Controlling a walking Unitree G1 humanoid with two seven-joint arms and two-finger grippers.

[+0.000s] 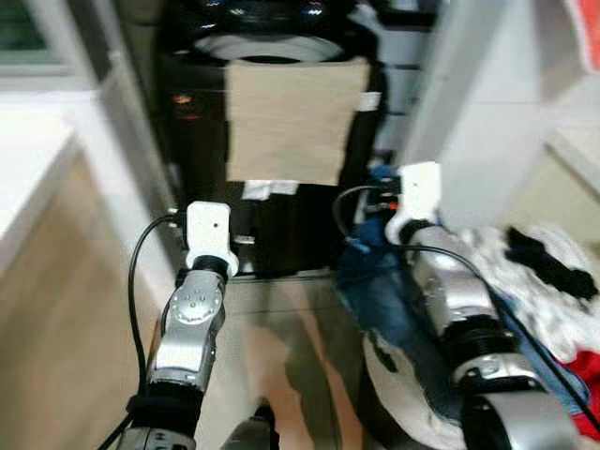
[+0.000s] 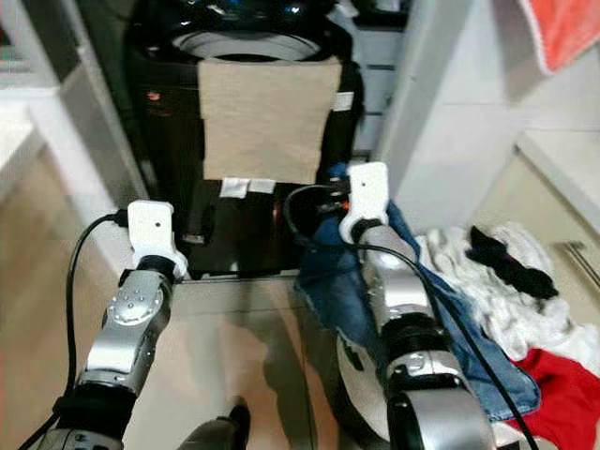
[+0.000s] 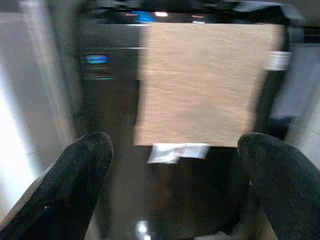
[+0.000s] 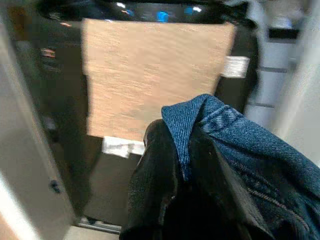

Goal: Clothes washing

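Note:
A black top-loading washing machine (image 1: 202, 122) stands straight ahead, with a beige cloth (image 1: 291, 117) draped over its front edge. My right gripper (image 4: 182, 145) is shut on a fold of blue jeans (image 4: 240, 135). It holds them up in front of the machine's right side, and the rest of the jeans (image 2: 352, 281) hangs down beside my right arm. My left gripper (image 3: 175, 160) is open with its fingers (image 3: 75, 175) wide apart and nothing between them. It points at the machine's front, to the left of the cloth.
To the right lies a heap of white laundry (image 2: 478, 281) with a black garment (image 2: 506, 258) on top and a red one (image 2: 562, 394) in front. A white counter (image 1: 28, 169) flanks the left and a white cabinet (image 1: 478, 103) the right. Tiled floor (image 1: 281, 328) runs up to the machine.

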